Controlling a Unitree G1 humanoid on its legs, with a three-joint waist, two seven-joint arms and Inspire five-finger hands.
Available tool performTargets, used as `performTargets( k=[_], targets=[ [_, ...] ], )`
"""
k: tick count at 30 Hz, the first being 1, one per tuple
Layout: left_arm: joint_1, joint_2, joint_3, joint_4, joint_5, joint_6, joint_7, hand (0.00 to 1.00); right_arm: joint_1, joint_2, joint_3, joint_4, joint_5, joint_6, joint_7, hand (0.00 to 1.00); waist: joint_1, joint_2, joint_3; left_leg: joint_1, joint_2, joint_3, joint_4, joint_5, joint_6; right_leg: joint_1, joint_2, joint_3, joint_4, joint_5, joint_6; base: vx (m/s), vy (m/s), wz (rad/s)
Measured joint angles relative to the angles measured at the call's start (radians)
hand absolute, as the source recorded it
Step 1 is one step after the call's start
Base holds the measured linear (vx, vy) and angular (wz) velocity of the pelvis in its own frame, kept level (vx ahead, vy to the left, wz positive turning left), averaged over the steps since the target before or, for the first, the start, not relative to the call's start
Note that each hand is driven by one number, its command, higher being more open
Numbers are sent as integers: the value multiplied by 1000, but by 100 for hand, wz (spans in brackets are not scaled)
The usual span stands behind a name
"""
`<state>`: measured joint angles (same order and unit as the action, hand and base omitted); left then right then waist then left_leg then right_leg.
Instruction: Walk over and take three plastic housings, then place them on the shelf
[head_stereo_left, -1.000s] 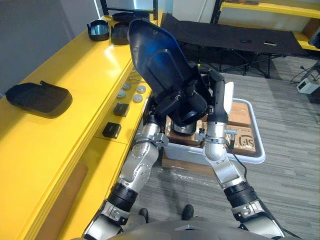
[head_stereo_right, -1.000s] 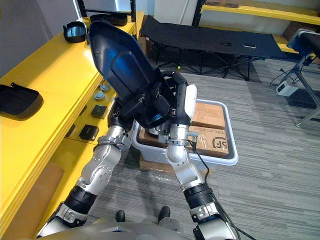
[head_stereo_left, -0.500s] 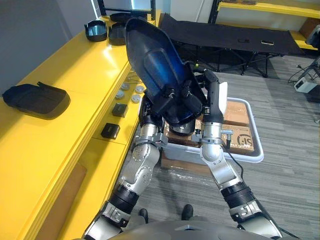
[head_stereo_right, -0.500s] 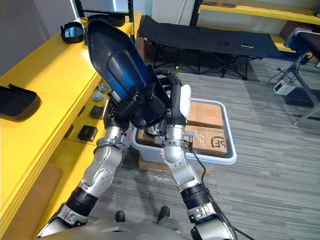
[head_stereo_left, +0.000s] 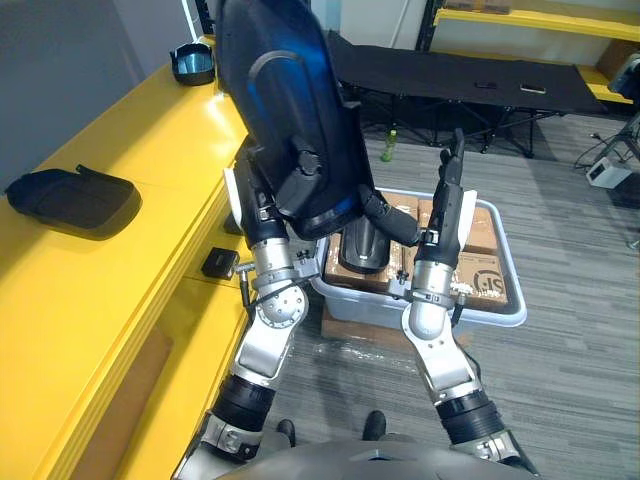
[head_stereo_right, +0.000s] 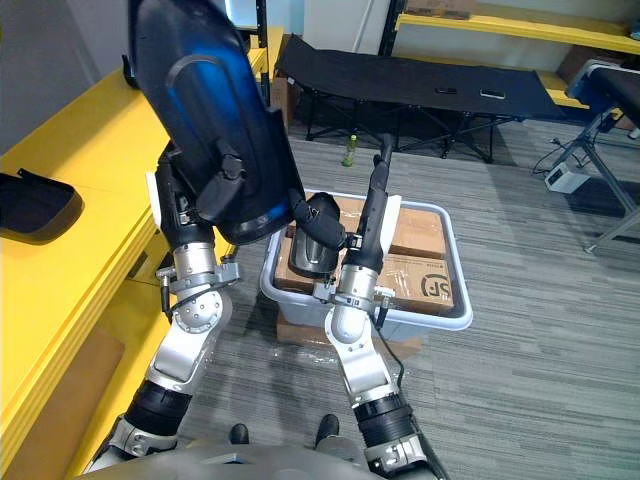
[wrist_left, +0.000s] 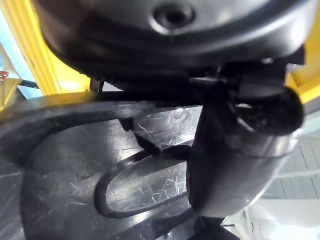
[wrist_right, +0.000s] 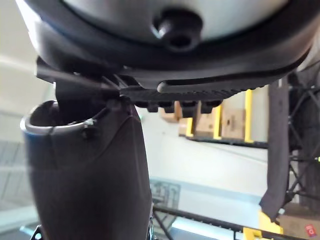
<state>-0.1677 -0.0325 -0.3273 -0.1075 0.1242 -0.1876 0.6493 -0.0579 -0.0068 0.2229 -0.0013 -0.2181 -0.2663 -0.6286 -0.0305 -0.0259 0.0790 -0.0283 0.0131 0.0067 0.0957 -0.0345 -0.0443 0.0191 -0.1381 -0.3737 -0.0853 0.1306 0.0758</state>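
Left eye view: your left hand (head_stereo_left: 300, 185) grips the big black housing (head_stereo_left: 285, 90), held upright beside the yellow shelf (head_stereo_left: 150, 160). Right eye view: your right hand (head_stereo_right: 368, 225) stands before the white bin (head_stereo_right: 425, 322), straight and holding nothing. Left wrist view: the thumb (wrist_left: 235, 150) presses on the housing's glossy face. Right wrist view: its fingers (wrist_right: 177, 105) lie straight in a row.

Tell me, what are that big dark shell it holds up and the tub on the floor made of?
The shell looks like moulded hard plastic, dark and glossy: light glints blue on its curves, and fine scratches show up close. The tub seems smooth pale grey plastic, with a rounded rim; the boxes inside look like brown cardboard.
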Motion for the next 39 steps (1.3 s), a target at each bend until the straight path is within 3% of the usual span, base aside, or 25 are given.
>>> performTargets(
  k=[5, 9, 16, 20, 22, 26, 30, 32, 36, 39],
  targets=[
    [29, -1, -28, -1, 52, 55, -1, 0, 65, 12, -18, -3, -1, 4, 16, 100, -7, 0, 0, 2, 3, 13, -4, -3, 0, -7, 3, 11, 0, -3, 1, -3, 12, -8],
    [75, -1, -24, -1, 37, 55, -41, 0, 107, 13, -41, -3, 19, 4, 86, 100, -8, 0, 0, 2, 3, 17, -11, -2, 2, -12, 3, 14, 0, -1, -2, 3, 2, -1],
    [204, 2, 30, -63, -154, 29, -183, 0, 203, 27, -56, -48, 290, -3, 323, 100, -8, 0, 0, 3, 3, 24, -11, -9, 6, -14, 2, 23, 6, -1, -2, 28, 15, -3],
    [305, 3, 88, -149, -220, -6, -246, 0, 214, 35, -57, -57, 453, -5, 535, 100, 0, 0, 1, 3, 3, 21, -11, -12, 6, -12, 2, 21, 6, -1, -2, -2, 2, 1],
    [330, 4, 120, -182, -222, -22, -255, 0, 213, 41, -57, -57, 481, -4, 595, 100, 2, 0, 1, 3, 3, 16, -11, -13, 5, -7, 2, 15, 6, -2, -4, -18, 9, 8],
    [337, 1, 225, -221, -224, -61, -240, 0, 208, 46, -84, -57, 540, 1, 629, 100, 8, 1, 2, 1, 2, 7, -11, -23, 0, 0, 2, 5, 5, -9, -7, -33, 13, 8],
    [359, -2, 387, -298, -224, -129, -171, 0, 212, 38, -222, -57, 602, 23, 610, 100, 8, 2, 2, 0, 1, -3, -13, -22, 0, 2, 1, -5, 5, -9, -9, 9, 15, 7],
    [381, -3, 406, -324, -229, -149, -167, 0, 213, 20, -241, -57, 643, 27, 623, 100, 12, 2, 2, 2, 0, -7, -13, -19, 6, 4, 1, -9, 5, -9, -9, 31, 21, 6],
    [382, -8, 388, -328, -232, -157, -212, 0, 212, 0, -189, -57, 813, 130, 869, 100, 21, 1, 2, 2, -1, -14, -13, -18, 7, 6, 0, -17, 5, -9, -9, 11, 18, 5],
    [383, -8, 373, -328, -232, -157, -259, 0, 213, -16, -126, -57, 833, 197, 1027, 100, 26, 1, 2, 2, -1, -21, -12, -18, 7, 10, 0, -24, 5, -9, -9, -4, 14, 8]
  ],
)
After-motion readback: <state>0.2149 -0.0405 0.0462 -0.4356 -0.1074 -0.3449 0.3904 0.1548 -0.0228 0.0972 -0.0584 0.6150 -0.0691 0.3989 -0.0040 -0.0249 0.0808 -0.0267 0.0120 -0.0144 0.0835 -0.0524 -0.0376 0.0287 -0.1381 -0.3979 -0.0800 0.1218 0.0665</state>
